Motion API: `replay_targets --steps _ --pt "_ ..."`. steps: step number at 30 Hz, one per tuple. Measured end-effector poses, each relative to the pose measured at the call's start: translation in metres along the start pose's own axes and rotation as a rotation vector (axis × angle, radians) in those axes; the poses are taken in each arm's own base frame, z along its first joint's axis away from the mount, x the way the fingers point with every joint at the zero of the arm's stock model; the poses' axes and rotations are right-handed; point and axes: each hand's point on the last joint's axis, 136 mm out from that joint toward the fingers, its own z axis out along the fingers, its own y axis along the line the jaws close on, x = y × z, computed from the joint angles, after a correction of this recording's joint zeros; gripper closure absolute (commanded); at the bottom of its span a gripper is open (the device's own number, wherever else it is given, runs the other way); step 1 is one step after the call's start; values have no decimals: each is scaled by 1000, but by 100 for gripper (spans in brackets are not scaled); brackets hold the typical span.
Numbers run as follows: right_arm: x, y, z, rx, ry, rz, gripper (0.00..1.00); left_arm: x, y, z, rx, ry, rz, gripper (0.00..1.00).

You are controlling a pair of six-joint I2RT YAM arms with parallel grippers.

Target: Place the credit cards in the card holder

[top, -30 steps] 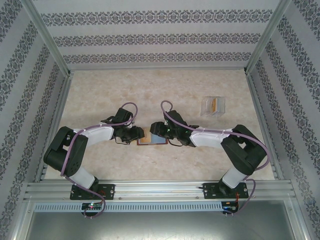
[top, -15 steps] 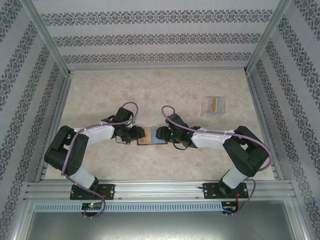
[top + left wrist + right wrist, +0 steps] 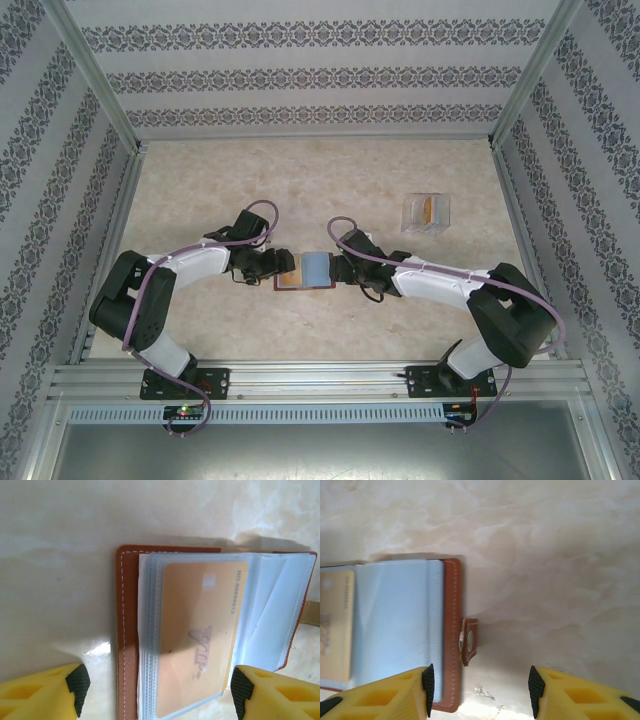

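Now the card holder [image 3: 127, 640] is lying open on the tabletop [image 3: 200, 190] between the two arms. An orange card [image 3: 200, 635] is sitting in its left sleeve, and the pale-blue sleeve on its right page is empty. The left claw [image 3: 157, 690] is spreading wide, and the right claw [image 3: 480, 692], jaws apart and empty, is backing off the right edge. That card is probably seated. Another seems to be waiting in the clear box [image 3: 425, 212].
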Motion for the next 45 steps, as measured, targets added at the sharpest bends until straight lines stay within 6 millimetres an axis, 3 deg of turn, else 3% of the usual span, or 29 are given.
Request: replay_targets --steps 5,10,15,31,35,39,45 --pt "-5 -1 0 16 -7 -14 53 1 2 -6 -12 -14 3 20" --pt "-9 -6 6 21 4 2 86 8 7 -4 -14 1 3 23" --pt "-15 -4 10 -10 10 10 100 7 5 -3 -2 2 2 23" --pt "-6 42 29 -189 61 22 100 4 -1 -2 60 13 -64 26" --pt "-6 43 31 -188 63 32 100 6 -5 -6 82 6 -62 25" --pt "-5 44 32 -191 68 33 100 2 -21 -22 148 -36 -40 24" --pt "0 63 32 -241 82 13 100 -9 -48 -35 254 -90 8 24"
